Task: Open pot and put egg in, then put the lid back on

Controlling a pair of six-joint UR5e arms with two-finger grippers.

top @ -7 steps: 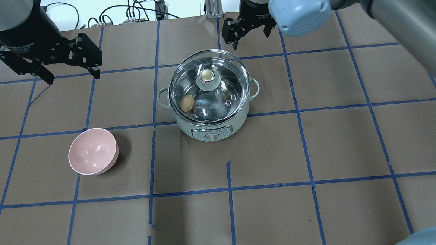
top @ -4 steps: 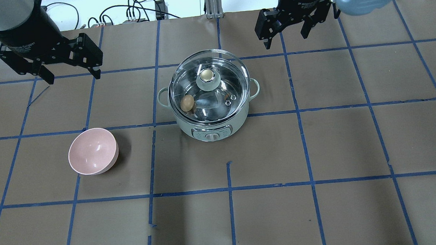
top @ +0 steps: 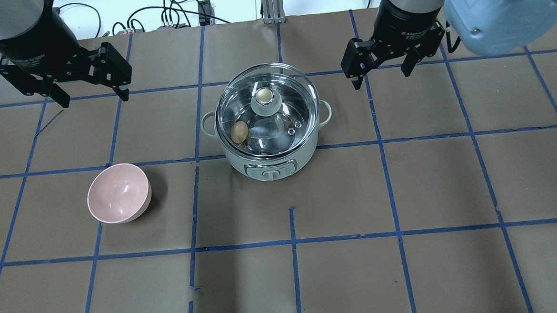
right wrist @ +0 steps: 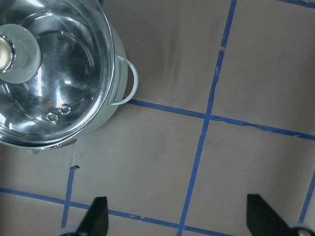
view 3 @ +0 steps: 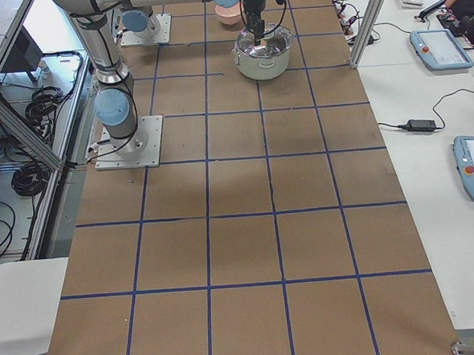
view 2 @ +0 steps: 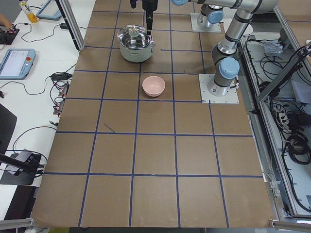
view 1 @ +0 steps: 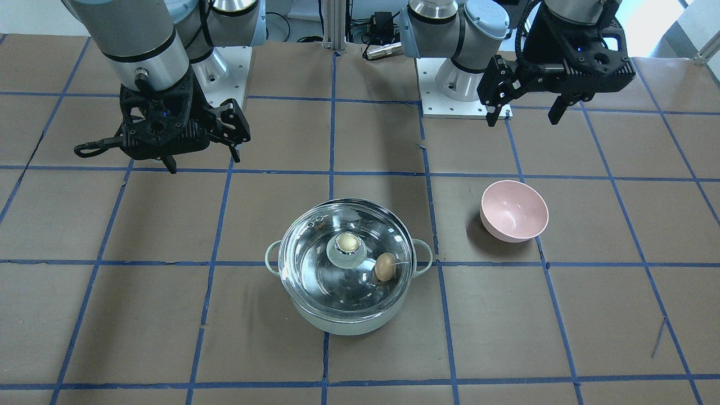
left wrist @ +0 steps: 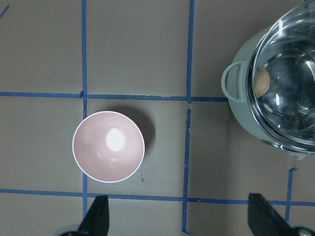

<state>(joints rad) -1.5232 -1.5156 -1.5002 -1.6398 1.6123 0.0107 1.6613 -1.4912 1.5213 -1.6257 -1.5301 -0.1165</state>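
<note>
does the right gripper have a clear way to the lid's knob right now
Probably yes. The right gripper hangs open, off to the side of the pot; the knob stands bare atop the lid, with nothing between them.

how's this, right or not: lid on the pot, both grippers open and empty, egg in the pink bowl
Not quite: the egg lies inside the pot, under the lid; the pink bowl is empty, as the overhead view shows. The rest holds.

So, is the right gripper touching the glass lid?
Apart. The overhead view shows the right gripper open, off to the side, with a plain gap to the glass lid.
</note>
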